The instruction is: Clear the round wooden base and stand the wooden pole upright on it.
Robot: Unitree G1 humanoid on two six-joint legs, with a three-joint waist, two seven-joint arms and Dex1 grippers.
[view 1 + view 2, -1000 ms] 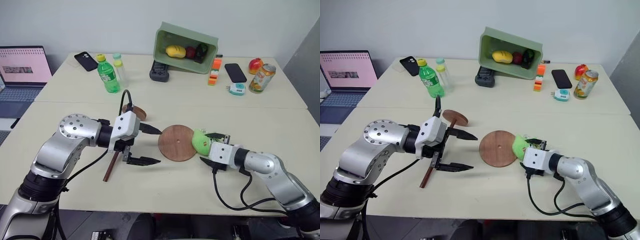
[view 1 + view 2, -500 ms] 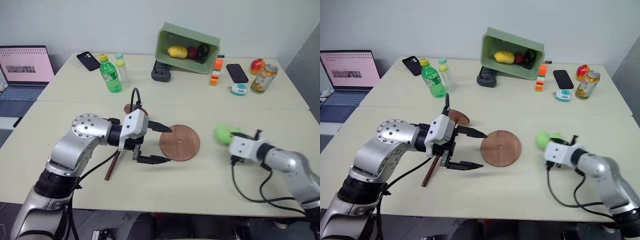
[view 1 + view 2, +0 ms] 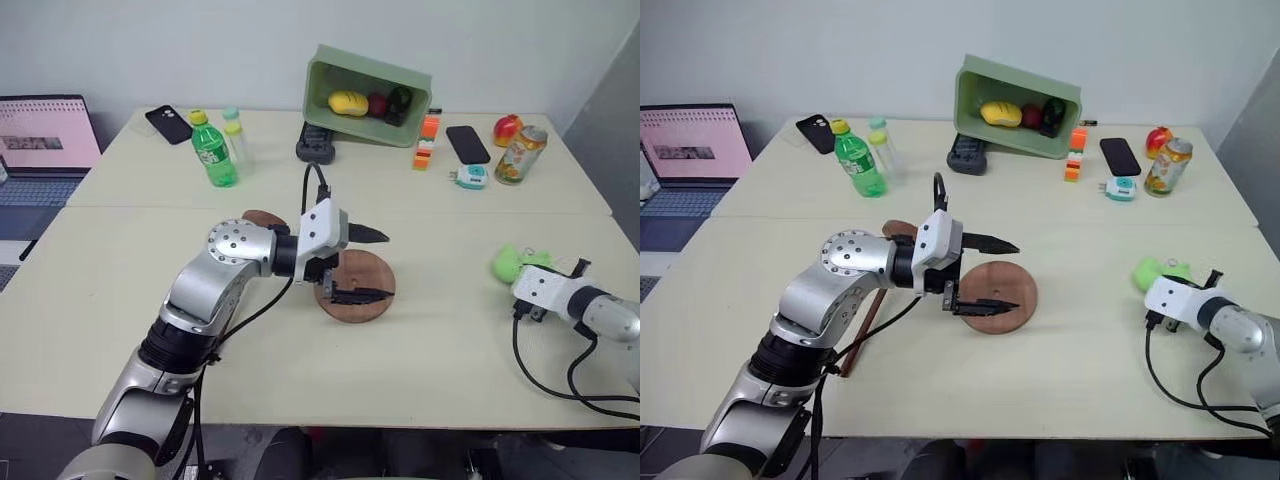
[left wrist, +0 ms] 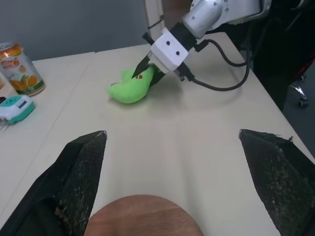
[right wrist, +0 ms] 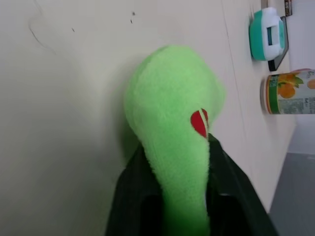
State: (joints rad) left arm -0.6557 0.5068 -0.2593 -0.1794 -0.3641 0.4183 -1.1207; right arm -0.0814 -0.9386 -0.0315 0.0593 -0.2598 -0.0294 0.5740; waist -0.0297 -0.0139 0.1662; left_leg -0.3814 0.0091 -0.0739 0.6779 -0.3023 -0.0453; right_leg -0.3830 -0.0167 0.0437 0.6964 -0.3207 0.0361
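The round wooden base [image 3: 357, 290] lies flat mid-table with nothing on it. My left gripper [image 3: 386, 265] hovers open well above it, one finger on each side of its right part; the base's edge [image 4: 142, 216] shows between the fingers in the left wrist view. The wooden pole [image 3: 853, 348] lies on the table behind my left arm, its small end disc [image 3: 262, 218] to the base's left. At the far right my right gripper [image 4: 149, 70] is shut on a green plush toy [image 3: 510, 262], which rests on the table [image 5: 172, 113].
At the back stands a tipped green bin [image 3: 370, 88] with fruit in it. A green bottle [image 3: 213, 150] and a clear bottle are back left, near a laptop [image 3: 45, 135]. A drink can [image 3: 521, 155], an apple, phones and small gadgets sit back right.
My right gripper moved the green toy away from the base to the right side of the table, then closed on it. My left gripper swung right until it came over the base.
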